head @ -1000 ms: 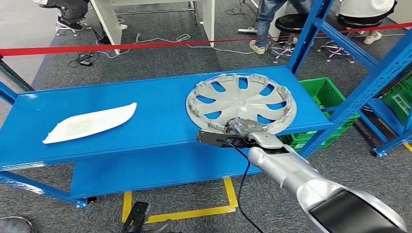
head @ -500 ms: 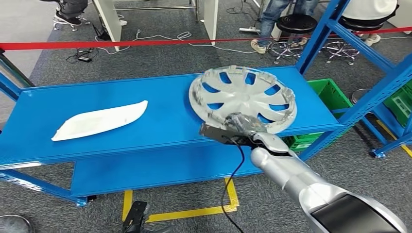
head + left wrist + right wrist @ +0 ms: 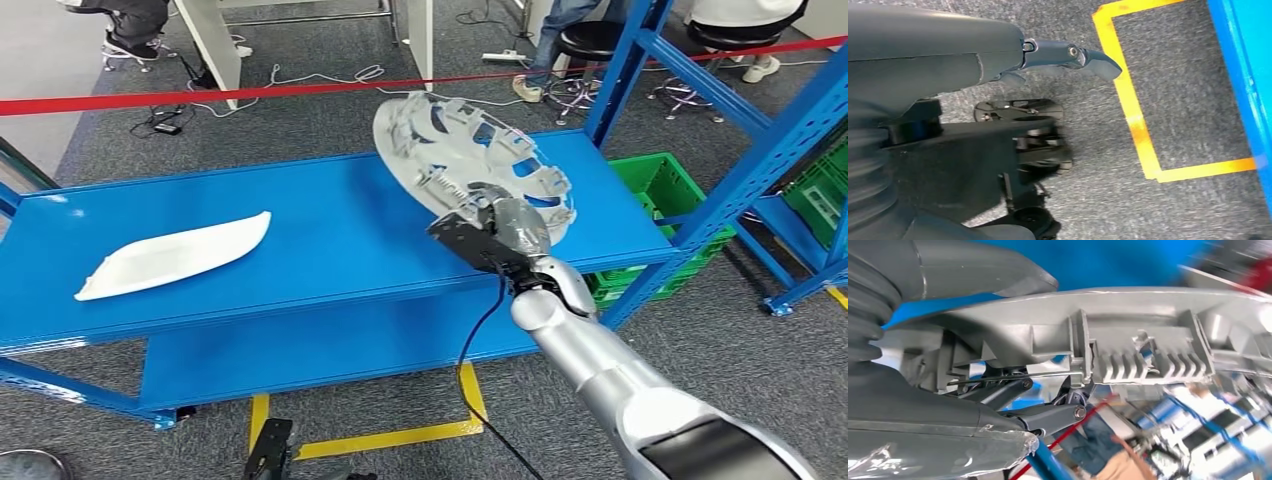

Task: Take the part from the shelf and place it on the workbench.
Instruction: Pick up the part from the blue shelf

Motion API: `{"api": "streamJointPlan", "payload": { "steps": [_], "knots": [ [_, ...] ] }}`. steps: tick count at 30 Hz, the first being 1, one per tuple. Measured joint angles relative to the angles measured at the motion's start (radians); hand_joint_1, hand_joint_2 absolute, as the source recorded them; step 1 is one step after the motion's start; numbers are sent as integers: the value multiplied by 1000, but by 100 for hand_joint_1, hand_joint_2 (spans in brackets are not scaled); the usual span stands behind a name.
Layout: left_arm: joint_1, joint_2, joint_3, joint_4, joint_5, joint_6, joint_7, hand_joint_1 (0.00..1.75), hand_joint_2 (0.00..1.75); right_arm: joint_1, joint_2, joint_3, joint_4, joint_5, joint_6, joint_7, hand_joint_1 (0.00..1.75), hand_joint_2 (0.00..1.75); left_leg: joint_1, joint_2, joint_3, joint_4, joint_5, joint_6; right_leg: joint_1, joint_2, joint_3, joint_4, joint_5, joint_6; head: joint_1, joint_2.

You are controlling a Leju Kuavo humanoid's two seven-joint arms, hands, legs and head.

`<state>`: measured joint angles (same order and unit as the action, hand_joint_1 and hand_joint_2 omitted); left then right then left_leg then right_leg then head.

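Observation:
A silver wheel cover [image 3: 470, 160] is tilted steeply above the right part of the blue shelf [image 3: 330, 230], its far rim raised. My right hand [image 3: 510, 235] grips its near rim. Seen from the right wrist, the cover's grey ribbed rim [image 3: 1128, 355] lies between the thumb and the darker fingers [image 3: 1048, 415] of my right hand [image 3: 998, 390]. My left hand [image 3: 1068, 55] hangs over the grey carpet, its fingers holding nothing.
A white curved panel [image 3: 175, 255] lies on the shelf's left part. A lower blue shelf level [image 3: 330, 345] sits beneath. Blue rack posts [image 3: 740, 190] and a green crate [image 3: 665, 190] stand at the right. Red tape [image 3: 200, 95] stretches behind, with people seated beyond. Yellow floor marking [image 3: 1138, 115].
The wheel cover lay flat on the shelf a second ago; my right hand has lifted its near rim and tipped it up steeply. The view has also shifted a little.

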<state>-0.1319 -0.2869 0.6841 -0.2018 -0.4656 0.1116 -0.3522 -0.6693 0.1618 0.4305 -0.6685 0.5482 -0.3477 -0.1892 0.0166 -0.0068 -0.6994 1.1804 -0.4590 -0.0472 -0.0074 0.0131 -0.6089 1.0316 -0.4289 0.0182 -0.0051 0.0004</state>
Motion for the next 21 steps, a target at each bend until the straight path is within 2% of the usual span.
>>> {"api": "streamJointPlan", "payload": {
  "steps": [1,2,3,6,7,8,11,12,13,14,16,17,18,21],
  "knots": [
    [1,1,2,0,2,1,-5,0,175,29,0,-13,-58,-37,-11,-21,175,175,0,0,34,-69,30,0,2,1,0,3,-4,5,-2,0],
    [2,1,3,0,3,2,-10,0,175,61,-1,-24,-122,-71,-20,-39,175,175,0,0,59,-121,46,3,4,1,-1,6,-7,10,-2,0],
    [4,1,6,0,5,3,-14,0,175,96,-2,-32,-188,-100,-28,-55,175,175,0,-1,72,-151,50,7,6,2,-3,7,-9,15,-3,0],
    [12,2,14,0,10,8,-25,0,175,199,-5,-43,-367,-143,-66,-88,175,175,-2,-4,75,-162,42,26,5,0,-5,7,-14,27,-2,0],
    [13,2,17,0,11,9,-29,0,175,230,-6,-46,-421,-153,-83,-98,175,175,-1,-4,76,-163,42,32,4,-1,-12,23,-26,32,-1,0],
    [14,2,20,0,11,10,-32,0,175,258,-7,-47,-469,-163,-99,-111,175,175,0,-4,78,-164,41,38,4,-3,-29,59,-48,36,1,0],
    [14,2,26,0,11,11,-40,0,175,337,-8,-47,-596,-184,-141,-161,175,175,-2,-4,81,-165,37,46,4,-4,-127,256,-132,41,5,0],
    [15,2,27,0,11,11,-41,0,175,361,-9,-47,-629,-182,-154,-174,175,175,-3,-4,82,-164,35,48,4,-4,-151,297,-139,41,5,0],
    [15,3,28,0,10,12,-42,0,175,382,-10,-46,-658,-176,-168,-186,175,175,-4,-5,83,-164,34,48,4,-4,-157,299,-127,40,5,0],
    [15,3,28,0,9,12,-43,0,175,402,-10,-46,-690,-171,-185,-201,175,175,-4,-6,85,-164,33,48,4,-5,-141,259,-97,38,5,0],
    [15,2,29,0,5,15,-43,0,175,440,-10,-43,-757,-173,-222,-239,175,175,-5,-10,90,-164,28,43,4,-7,-73,117,-29,34,5,0],
    [15,2,30,0,4,16,-44,0,175,456,-8,-38,-793,-179,-238,-259,175,175,-6,-11,92,-163,26,39,5,-7,-44,60,-10,31,6,0],
    [16,2,31,0,3,17,-44,0,175,470,-7,-32,-826,-187,-249,-274,175,175,-8,-12,93,-162,25,34,6,-6,-27,27,-2,28,5,0],
    [16,3,34,0,3,20,-48,0,175,509,-5,-13,-906,-210,-253,-291,175,175,-8,-9,97,-166,23,17,8,-1,-19,13,-2,12,3,0]
  ]
}}
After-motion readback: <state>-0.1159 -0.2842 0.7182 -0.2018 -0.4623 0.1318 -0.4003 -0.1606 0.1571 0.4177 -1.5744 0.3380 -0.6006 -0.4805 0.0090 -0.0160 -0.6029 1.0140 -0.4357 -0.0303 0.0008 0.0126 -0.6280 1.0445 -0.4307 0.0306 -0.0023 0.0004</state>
